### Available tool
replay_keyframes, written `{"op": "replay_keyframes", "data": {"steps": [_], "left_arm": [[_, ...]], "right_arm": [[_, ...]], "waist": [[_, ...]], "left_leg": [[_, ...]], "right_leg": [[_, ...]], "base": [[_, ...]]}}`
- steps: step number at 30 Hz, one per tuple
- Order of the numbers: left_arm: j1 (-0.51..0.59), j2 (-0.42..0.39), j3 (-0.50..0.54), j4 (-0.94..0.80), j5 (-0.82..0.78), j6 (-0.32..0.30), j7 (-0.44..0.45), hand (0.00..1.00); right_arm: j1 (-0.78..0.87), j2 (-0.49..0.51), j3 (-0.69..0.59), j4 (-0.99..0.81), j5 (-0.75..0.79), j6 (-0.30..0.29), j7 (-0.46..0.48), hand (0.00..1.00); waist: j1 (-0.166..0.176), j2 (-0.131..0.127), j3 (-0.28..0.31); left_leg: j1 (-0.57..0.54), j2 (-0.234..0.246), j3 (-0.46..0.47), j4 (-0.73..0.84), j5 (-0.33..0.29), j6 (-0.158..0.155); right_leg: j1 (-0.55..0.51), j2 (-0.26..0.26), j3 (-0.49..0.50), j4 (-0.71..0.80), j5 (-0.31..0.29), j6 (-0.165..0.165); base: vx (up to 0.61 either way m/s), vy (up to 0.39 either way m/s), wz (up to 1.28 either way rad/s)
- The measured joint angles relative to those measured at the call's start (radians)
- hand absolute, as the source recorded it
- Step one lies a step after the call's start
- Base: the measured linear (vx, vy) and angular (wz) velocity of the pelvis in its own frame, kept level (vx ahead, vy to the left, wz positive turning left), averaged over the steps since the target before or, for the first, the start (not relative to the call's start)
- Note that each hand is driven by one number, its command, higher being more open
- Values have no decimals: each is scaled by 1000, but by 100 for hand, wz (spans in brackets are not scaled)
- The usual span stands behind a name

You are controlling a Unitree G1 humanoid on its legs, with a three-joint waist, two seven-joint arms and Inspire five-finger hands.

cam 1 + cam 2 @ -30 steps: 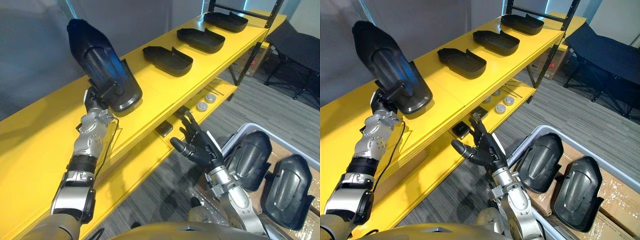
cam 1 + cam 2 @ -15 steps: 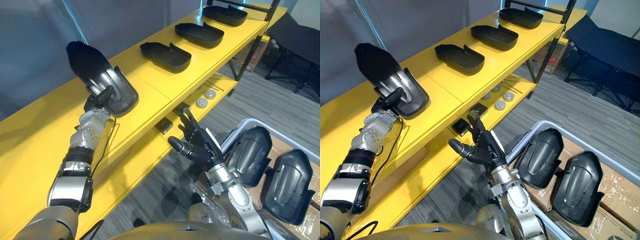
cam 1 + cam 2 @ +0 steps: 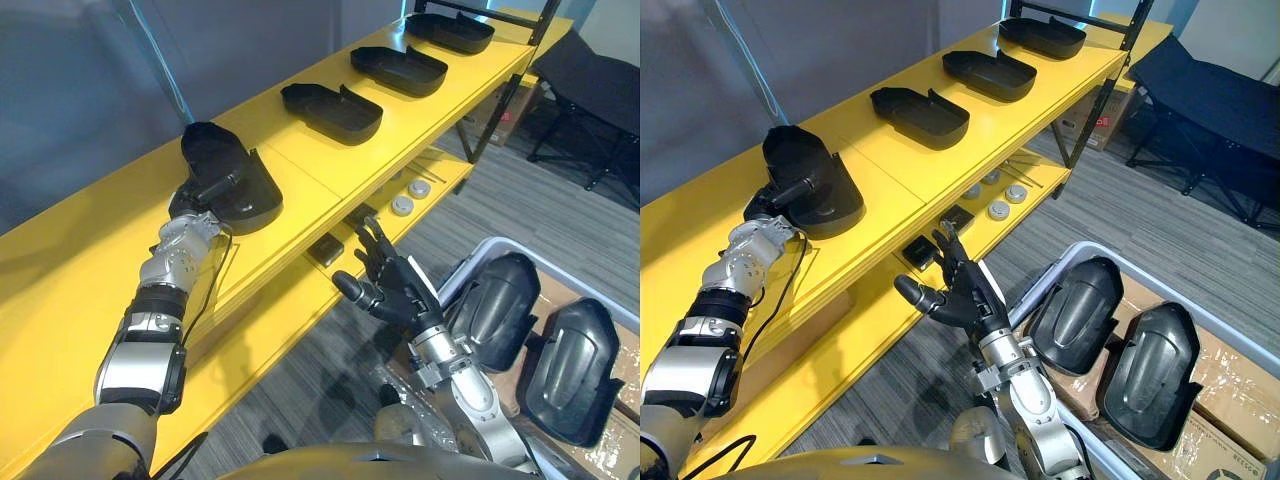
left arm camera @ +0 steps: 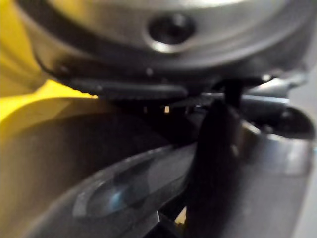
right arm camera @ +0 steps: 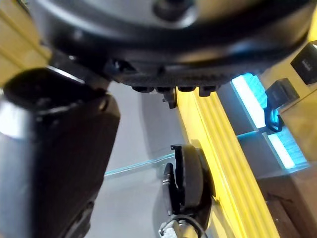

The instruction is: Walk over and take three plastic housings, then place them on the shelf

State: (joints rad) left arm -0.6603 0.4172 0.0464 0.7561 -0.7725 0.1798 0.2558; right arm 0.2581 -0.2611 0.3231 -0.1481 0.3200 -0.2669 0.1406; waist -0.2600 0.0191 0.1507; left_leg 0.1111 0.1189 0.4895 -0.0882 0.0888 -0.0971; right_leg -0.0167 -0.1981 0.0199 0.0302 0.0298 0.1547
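Note:
A black plastic housing point(image 3: 228, 180) lies hollow side up on the yellow shelf top point(image 3: 330, 165). My left hand point(image 3: 190, 208) is at its left side, with the thumb laid over the rim; the rest of the hand is hidden behind the housing. The left wrist view has the housing's dark wall point(image 4: 124, 163) pressed close. Three more housings point(image 3: 335, 112) point(image 3: 400, 68) point(image 3: 450, 30) lie in a row farther along the shelf. My right hand point(image 3: 395, 290) hangs open and empty in front of the lower shelf.
A grey bin point(image 3: 470, 265) at the lower right holds two housings point(image 3: 500, 310) point(image 3: 565, 370) on wrapped cardboard. The lower shelf carries round caps point(image 3: 405, 205) and a black block point(image 3: 327, 252). A dark metal upright point(image 3: 510, 80) ends the rack; a black cot point(image 3: 590, 90) stands beyond.
The housing has swung down from standing high in my left hand to lying flat on the shelf top. My right hand has barely moved.

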Motion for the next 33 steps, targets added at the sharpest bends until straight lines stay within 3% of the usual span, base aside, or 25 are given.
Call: {"op": "replay_keyframes", "data": {"steps": [5, 16, 23, 29, 33], "left_arm": [[-2, 0, 0, 2, 34, 1, 12, 100], [-52, -37, 0, 18, 52, -26, 199, 100], [-85, -67, 11, 32, 303, -24, 388, 100], [-90, -66, 34, 34, 546, 60, 474, 100], [-96, -66, 37, 33, 599, 105, 491, 100]], "right_arm": [[0, 0, 3, 13, 0, 0, 0, 100], [0, 1, 63, 28, 1, -2, -3, 100], [-1, 3, 83, 51, 1, -6, -35, 100], [-1, 3, 110, 73, 1, -19, -45, 100], [0, 15, 123, 76, 1, -45, -69, 100]], "waist": [[-9, -2, 0], [-23, -28, -2], [-36, -38, -8], [-35, -51, -16], [-30, -60, -23]], "left_leg": [[0, 0, 0, 0, 2, 0], [-1, 1, -1, -1, 7, 1], [-14, 2, -17, -1, 14, 1], [-16, 4, -21, 3, 16, 2], [-16, 4, -25, 3, 16, 3]], "right_leg": [[0, 0, 0, 1, 3, 3], [0, 1, 0, 2, 5, 1], [0, 1, -15, 3, 9, 6], [2, 3, -18, 3, 12, 5], [4, 3, -22, 3, 12, 5]], "base": [[0, 0, 0], [0, 0, 0], [0, 0, 6], [1, 0, 3], [-5, -3, 1]]}}
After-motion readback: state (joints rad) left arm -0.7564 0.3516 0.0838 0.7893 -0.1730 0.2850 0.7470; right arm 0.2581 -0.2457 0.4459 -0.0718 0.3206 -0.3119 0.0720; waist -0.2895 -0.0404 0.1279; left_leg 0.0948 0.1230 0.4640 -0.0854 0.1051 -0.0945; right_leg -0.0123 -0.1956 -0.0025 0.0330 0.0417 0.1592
